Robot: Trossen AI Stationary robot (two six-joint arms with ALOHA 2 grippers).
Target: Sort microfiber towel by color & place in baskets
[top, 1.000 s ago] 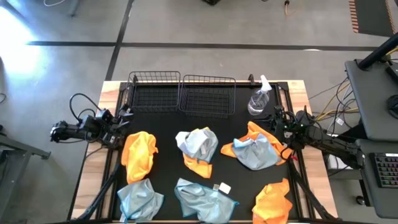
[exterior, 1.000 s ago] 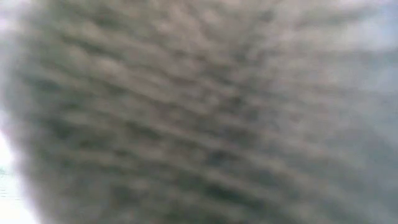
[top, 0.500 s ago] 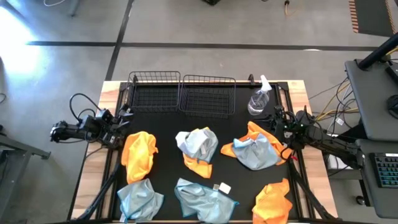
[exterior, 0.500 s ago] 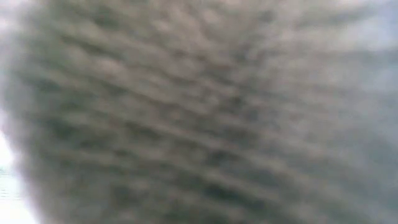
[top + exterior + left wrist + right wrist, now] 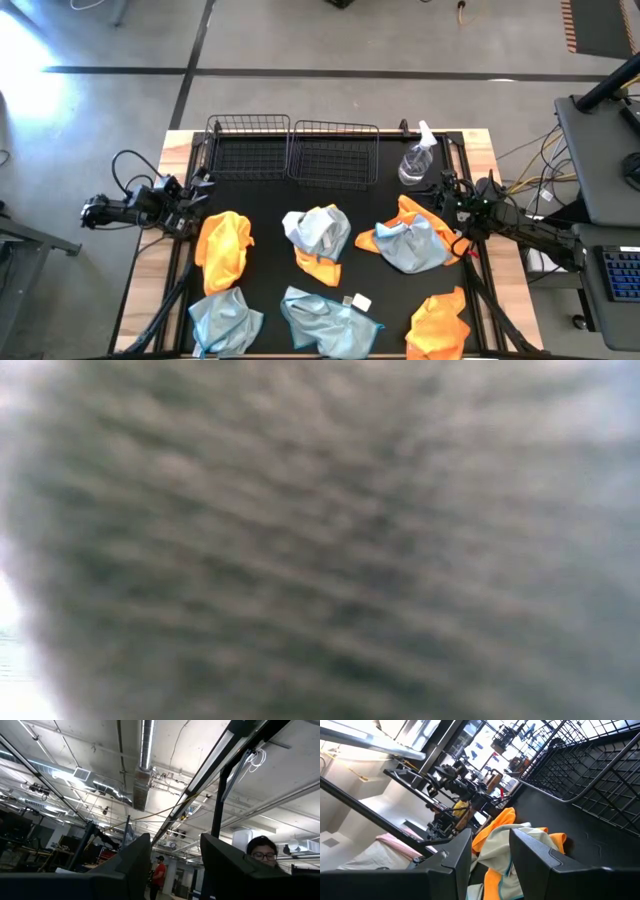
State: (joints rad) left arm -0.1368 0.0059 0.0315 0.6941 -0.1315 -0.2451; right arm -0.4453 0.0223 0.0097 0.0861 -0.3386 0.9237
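Observation:
Eight towels lie crumpled on the black table top. An orange towel [image 5: 224, 245] lies left. A blue-grey one sits on an orange one at centre [image 5: 318, 232], and another such pair lies right [image 5: 410, 242] [image 5: 502, 840]. Along the near edge lie two blue-grey towels [image 5: 225, 320] [image 5: 328, 318] and an orange one [image 5: 440, 322]. Two black wire baskets [image 5: 248, 145] [image 5: 335, 152] [image 5: 580, 775] stand side by side at the far edge. My left gripper [image 5: 200, 188] [image 5: 175, 865] waits open at the left edge, tipped up toward the ceiling. My right gripper [image 5: 447, 205] [image 5: 490, 855] is open at the right edge, beside the right pair.
A clear spray bottle [image 5: 416, 160] stands right of the baskets, just beyond my right gripper. A blurred grey cloth texture [image 5: 320, 540] fills the low view and hides the table. People [image 5: 159, 870] [image 5: 260, 851] show in the room behind.

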